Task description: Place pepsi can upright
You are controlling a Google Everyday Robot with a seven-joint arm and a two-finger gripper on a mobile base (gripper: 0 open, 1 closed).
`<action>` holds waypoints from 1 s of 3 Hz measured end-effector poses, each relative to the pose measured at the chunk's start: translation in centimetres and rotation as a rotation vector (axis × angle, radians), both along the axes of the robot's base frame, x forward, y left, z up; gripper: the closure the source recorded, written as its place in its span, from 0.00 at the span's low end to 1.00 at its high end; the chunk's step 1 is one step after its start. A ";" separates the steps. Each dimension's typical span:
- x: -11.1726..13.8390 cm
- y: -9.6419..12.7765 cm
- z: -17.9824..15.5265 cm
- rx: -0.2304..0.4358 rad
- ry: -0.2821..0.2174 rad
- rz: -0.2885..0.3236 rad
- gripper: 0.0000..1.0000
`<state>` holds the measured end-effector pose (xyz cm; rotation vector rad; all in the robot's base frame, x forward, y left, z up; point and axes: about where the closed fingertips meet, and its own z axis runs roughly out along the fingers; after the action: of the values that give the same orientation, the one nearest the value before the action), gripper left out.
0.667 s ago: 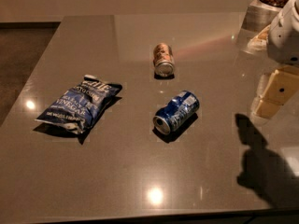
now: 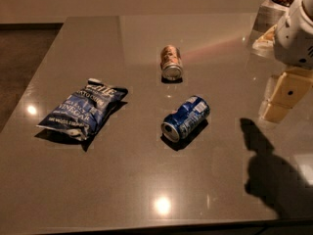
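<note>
— Where's the pepsi can (image 2: 186, 118)?
— Lying sideways on the table (image 2: 122, 180) (silver top toward us); gripper (image 2: 275, 112) hangs to its right, well apart; open.

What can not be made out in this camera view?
- Gripper, hanging over the table's right side: its arm is cut off by the right edge.
- Pepsi can, lying on its side: its far end is hidden by its own body.
- Top-right container: cut by the corner, partly behind the arm.
</note>
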<state>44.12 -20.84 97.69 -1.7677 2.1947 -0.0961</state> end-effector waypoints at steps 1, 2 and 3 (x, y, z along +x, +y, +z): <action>0.4 2.8 -0.3 -0.026 0.013 0.137 0.00; 0.8 5.2 -0.7 -0.055 0.022 0.286 0.00; 1.0 8.1 -2.3 -0.092 0.039 0.461 0.00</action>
<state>45.17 -12.70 95.35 -2.2934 1.7738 -0.0553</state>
